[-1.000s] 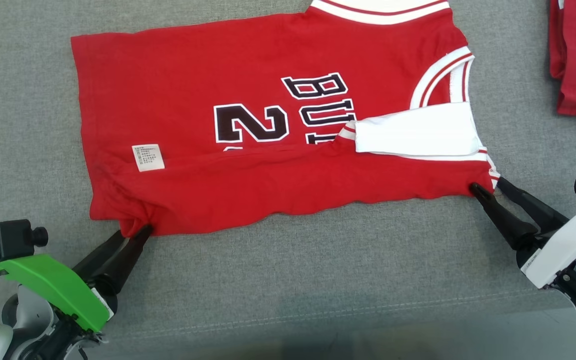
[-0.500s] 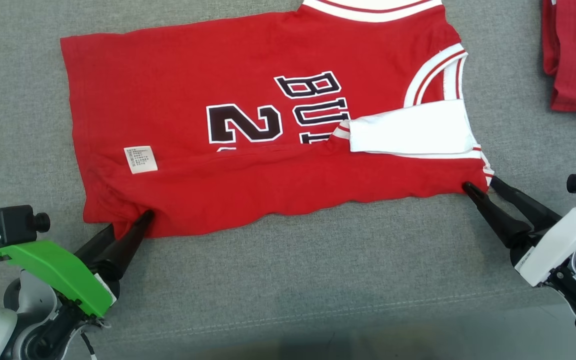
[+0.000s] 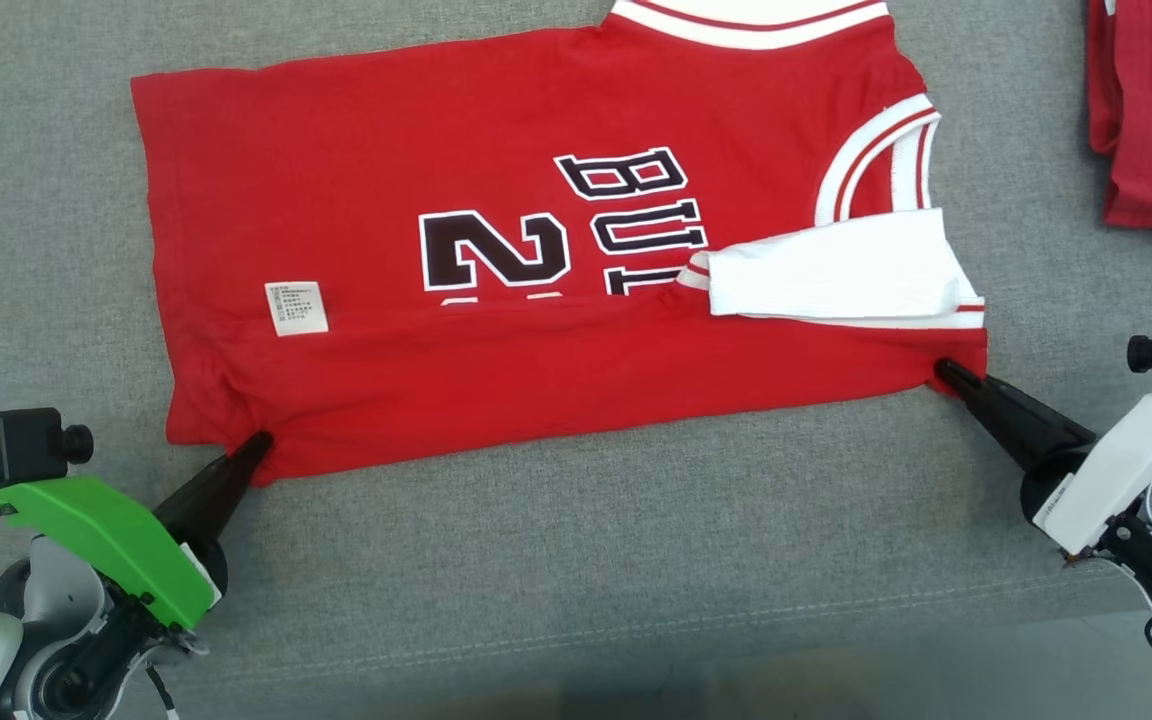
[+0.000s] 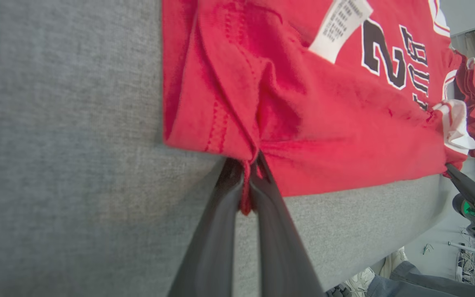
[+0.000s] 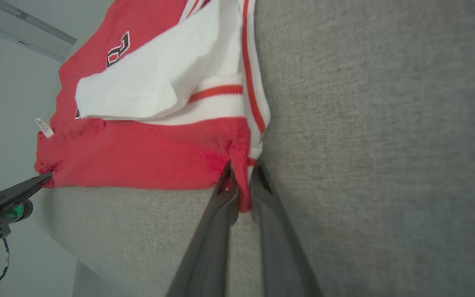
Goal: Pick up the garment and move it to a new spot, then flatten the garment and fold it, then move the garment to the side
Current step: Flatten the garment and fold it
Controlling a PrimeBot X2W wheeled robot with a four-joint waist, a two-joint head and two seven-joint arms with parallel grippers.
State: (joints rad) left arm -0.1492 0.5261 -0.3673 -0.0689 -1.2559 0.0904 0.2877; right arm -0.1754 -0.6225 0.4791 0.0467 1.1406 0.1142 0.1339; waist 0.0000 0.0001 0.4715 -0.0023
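The garment [image 3: 496, 250] is a red basketball jersey with white trim, lying flat on the grey surface with its near long edge folded up over the lettering and a white lining panel [image 3: 836, 270] showing. My left gripper [image 3: 258, 441] is shut on the garment's near left corner [image 4: 245, 165]. My right gripper [image 3: 944, 372] is shut on the near right corner [image 5: 241, 181], with red cloth pinched between its fingers. The right wrist view also shows the left gripper [image 5: 48, 177] at its far left.
A second red garment [image 3: 1151, 110] lies at the far right edge of the grey cloth-covered surface [image 3: 576, 560]. A white care label [image 3: 296, 308] sits on the jersey's left part. A person's shoe and trouser leg [image 4: 390, 276] stand beyond the table's edge.
Both grippers have closed on the garment's near corners, having stood open around them before. The near edge now lies straighter and more taut between them.
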